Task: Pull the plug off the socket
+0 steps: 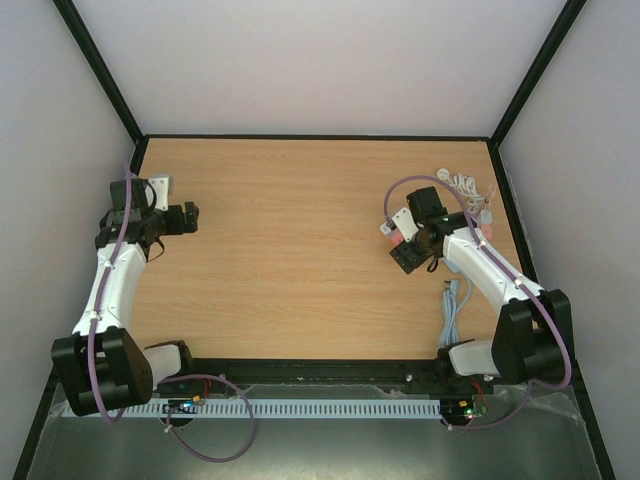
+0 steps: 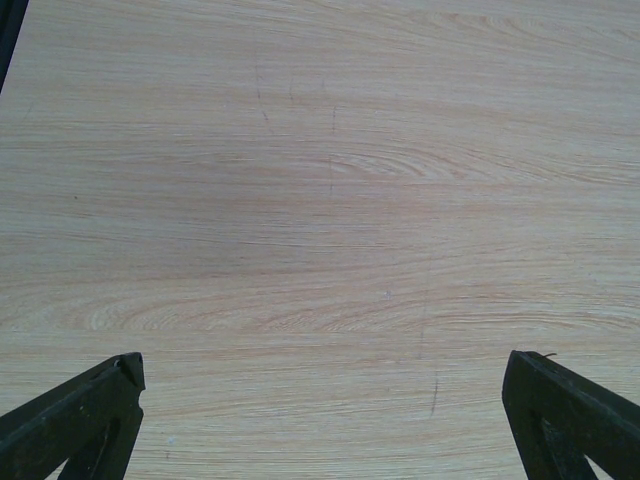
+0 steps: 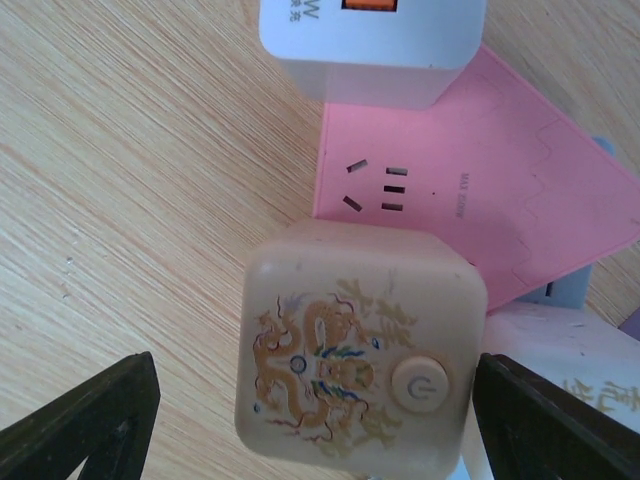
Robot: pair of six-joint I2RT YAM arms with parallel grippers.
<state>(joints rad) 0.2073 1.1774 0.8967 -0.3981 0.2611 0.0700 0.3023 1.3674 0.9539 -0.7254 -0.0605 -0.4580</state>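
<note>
Approach: right gripper (image 3: 310, 370), spread wide and empty, straddles the cream plug (image 3: 350, 300), apparently on the pink socket (image 3: 480, 200); next, descend and clamp.

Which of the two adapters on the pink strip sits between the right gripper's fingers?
The beige adapter with the dragon print and round button, framed by the open right gripper. The white adapter, orange patch, sits farther up the pink strip.

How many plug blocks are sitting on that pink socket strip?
2: a white charger at the top edge of the right wrist view, and a beige dragon-printed cube below it on the pink strip. Others may lie outside the frame.
</note>
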